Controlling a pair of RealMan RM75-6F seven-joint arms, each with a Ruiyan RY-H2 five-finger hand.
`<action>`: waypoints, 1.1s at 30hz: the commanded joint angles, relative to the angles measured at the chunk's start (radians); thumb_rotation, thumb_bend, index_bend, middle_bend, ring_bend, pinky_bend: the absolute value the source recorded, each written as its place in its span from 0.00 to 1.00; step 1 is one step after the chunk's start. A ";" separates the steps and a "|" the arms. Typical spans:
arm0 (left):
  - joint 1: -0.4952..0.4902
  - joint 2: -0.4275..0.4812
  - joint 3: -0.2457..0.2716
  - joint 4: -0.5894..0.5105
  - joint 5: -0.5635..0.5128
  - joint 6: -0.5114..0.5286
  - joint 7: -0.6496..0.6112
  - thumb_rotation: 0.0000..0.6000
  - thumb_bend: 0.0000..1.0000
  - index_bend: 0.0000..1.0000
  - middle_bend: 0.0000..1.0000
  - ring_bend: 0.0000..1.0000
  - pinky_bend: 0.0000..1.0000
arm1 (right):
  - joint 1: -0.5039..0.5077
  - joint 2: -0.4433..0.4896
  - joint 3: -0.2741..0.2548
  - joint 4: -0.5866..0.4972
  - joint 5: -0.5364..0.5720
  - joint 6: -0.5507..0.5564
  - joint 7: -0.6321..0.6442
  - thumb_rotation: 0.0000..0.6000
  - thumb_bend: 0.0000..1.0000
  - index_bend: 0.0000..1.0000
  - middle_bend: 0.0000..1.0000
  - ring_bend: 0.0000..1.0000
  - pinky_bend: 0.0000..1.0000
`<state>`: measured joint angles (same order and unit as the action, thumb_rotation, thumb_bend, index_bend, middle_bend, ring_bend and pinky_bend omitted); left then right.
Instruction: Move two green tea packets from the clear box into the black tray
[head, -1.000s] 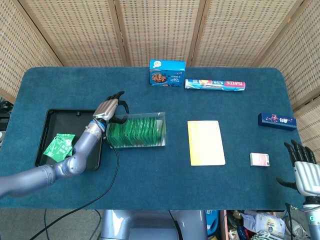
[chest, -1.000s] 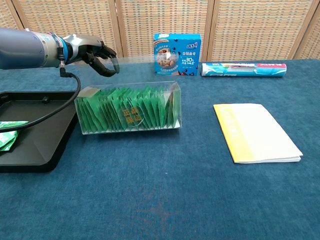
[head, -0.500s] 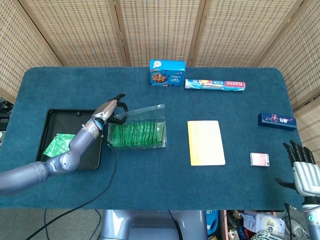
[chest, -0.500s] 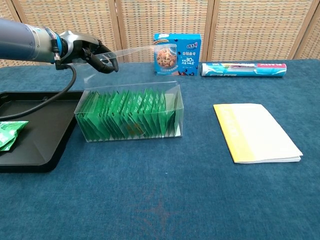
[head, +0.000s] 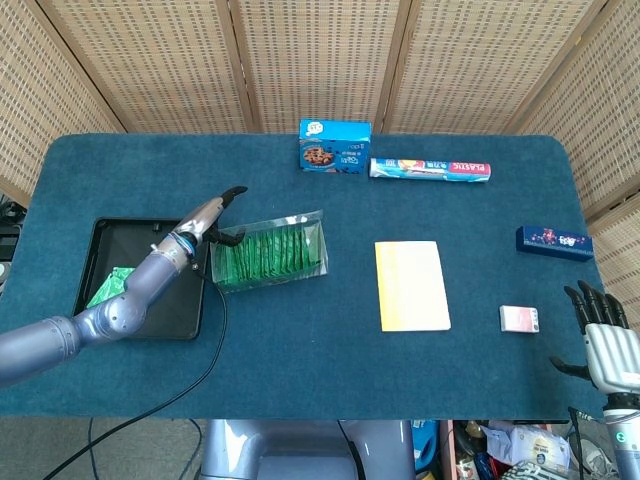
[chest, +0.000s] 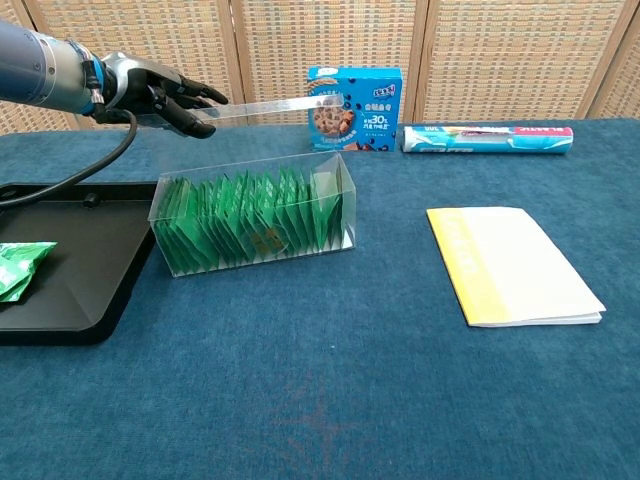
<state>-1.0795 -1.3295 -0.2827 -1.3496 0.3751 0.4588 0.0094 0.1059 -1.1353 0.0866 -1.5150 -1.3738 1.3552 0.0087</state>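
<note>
1. Presently, one counter (head: 300, 330), covered in blue cloth.
2. One clear box (chest: 255, 214), at 9 o'clock of the counter's middle, filled with an upright row of green tea packets (chest: 250, 222); their number cannot be counted, since they overlap.
3. One clear lid (chest: 275, 104), raised above the box's far edge and stretching toward 3 o'clock from the left hand.
4. One left hand (chest: 150, 92), fingers closed on the lid's left end; the exact contact is hard to make out through the transparent plastic.
5. One black tray (chest: 90, 290), just at 9 o'clock of the box, cut off by the chest view's left edge.
6. Loose packets in tray (chest: 20, 268): at least two overlapping in the chest view; in the head view the arm covers most of them.
7. One right hand (head: 605, 340), at the counter's 4 o'clock corner, fingers spread, holding nothing; partly cut off below.
8. One blue snack box (head: 335, 146) and one wrap roll (head: 430, 169), at 12 o'clock.
9. One yellow booklet (head: 411, 285), right of middle.
10. One dark blue carton (head: 554, 241) and one small pink pack (head: 520, 319), at 3 o'clock.
</note>
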 joint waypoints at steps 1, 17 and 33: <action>0.002 -0.005 -0.003 0.004 0.015 0.042 -0.019 1.00 0.62 0.00 0.00 0.00 0.00 | 0.000 0.001 0.000 0.000 0.001 -0.001 0.003 1.00 0.00 0.00 0.00 0.00 0.00; 0.060 0.002 0.002 0.085 0.081 0.075 -0.091 1.00 0.62 0.00 0.00 0.00 0.00 | 0.002 0.002 -0.002 -0.003 0.002 -0.008 0.009 1.00 0.00 0.00 0.00 0.00 0.00; 0.131 0.009 -0.027 0.183 0.173 -0.010 -0.208 1.00 0.62 0.00 0.00 0.00 0.00 | 0.006 -0.006 -0.006 -0.006 0.004 -0.016 -0.010 1.00 0.00 0.00 0.00 0.00 0.00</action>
<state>-0.9544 -1.3213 -0.3080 -1.1724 0.5419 0.4555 -0.1910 0.1115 -1.1406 0.0805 -1.5211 -1.3700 1.3391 -0.0007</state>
